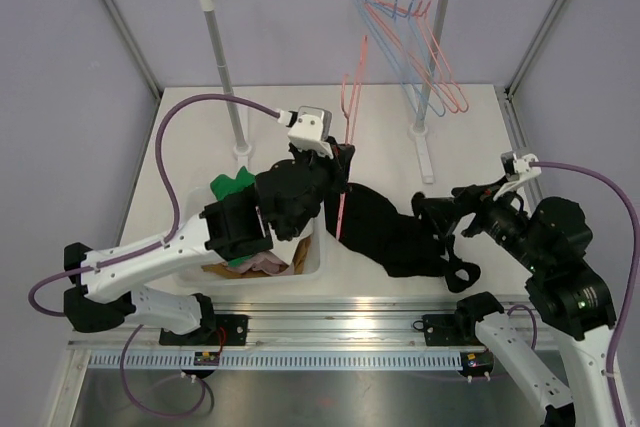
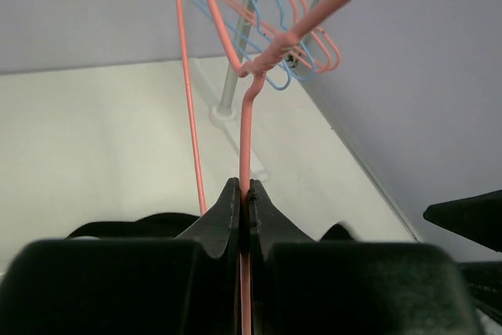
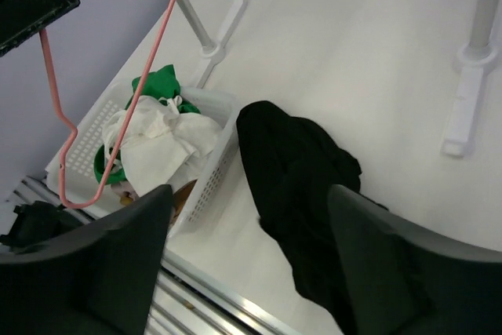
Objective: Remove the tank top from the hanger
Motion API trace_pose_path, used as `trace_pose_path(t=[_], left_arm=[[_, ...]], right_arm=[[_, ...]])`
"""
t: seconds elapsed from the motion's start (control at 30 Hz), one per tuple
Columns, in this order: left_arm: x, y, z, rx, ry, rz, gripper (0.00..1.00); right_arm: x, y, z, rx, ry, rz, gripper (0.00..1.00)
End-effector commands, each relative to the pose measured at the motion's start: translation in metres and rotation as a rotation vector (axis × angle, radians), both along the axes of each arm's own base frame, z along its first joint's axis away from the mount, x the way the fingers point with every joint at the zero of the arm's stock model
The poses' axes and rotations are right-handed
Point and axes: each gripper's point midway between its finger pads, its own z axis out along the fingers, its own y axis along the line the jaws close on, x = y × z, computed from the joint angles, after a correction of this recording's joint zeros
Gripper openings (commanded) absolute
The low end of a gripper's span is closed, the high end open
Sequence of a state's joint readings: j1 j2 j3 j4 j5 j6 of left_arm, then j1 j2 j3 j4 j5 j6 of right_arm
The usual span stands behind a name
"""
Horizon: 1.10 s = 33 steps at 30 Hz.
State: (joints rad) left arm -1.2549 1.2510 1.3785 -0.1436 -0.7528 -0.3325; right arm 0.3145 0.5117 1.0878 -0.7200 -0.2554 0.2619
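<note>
Right claw (image 3: 247,205), jaws apart, hangs over the black tank top (image 3: 302,166); left claw (image 2: 245,194) clamps a pink hanger (image 2: 245,131) that may snag laundry (image 3: 165,143) beneath.

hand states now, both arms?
Left hand: closed on the pink hanger wire.
Right hand: open, holding nothing; the black tank top lies below it.
</note>
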Motion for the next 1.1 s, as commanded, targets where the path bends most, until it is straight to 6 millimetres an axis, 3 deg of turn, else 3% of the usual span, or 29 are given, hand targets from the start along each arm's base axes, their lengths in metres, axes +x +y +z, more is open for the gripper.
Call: trace_pose_path(t=[0.0,0.17,0.2,0.27,0.3,0.37,0.63,0.8,1.0,1.07], left_arm=[[0.015,0.021,-0.004,0.011,0.122,0.091,0.0],[0.034,0.018,-0.011,0.065,0.213,0.053,0.0],[0.038,0.018,0.006,0.038,0.207,0.046,0.0],[0.054,0.01,-0.004,0.079,0.243,0.026,0.0],[0.065,0.014,0.014,0.048,0.231,0.033,0.0],[0.079,0.007,0.005,0.092,0.267,0.023,0.0],[0.159,0.029,0.039,0.081,0.233,0.092,0.0],[0.207,0.044,0.043,0.065,0.168,0.14,0.0],[0.243,0.062,0.061,0.056,0.075,0.146,0.0],[0.252,0.065,0.057,0.055,0.08,0.146,0.0]], right_arm=[[0.007,0.01,-0.004,0.006,0.009,0.043,0.99],[0.008,0.009,-0.003,0.015,0.005,0.034,1.0],[0.008,0.009,-0.004,0.013,0.01,0.036,0.99],[0.006,0.009,-0.006,0.011,0.015,0.037,0.99],[0.005,0.009,-0.007,0.011,0.018,0.039,1.0],[0.003,0.008,-0.006,0.015,0.01,0.039,1.0],[-0.005,0.013,-0.002,0.036,-0.002,0.078,1.0],[-0.004,0.012,-0.003,0.018,-0.007,0.078,1.0],[-0.003,0.017,-0.005,0.025,-0.004,0.103,0.99],[-0.001,0.016,-0.007,0.016,-0.004,0.093,0.99]])
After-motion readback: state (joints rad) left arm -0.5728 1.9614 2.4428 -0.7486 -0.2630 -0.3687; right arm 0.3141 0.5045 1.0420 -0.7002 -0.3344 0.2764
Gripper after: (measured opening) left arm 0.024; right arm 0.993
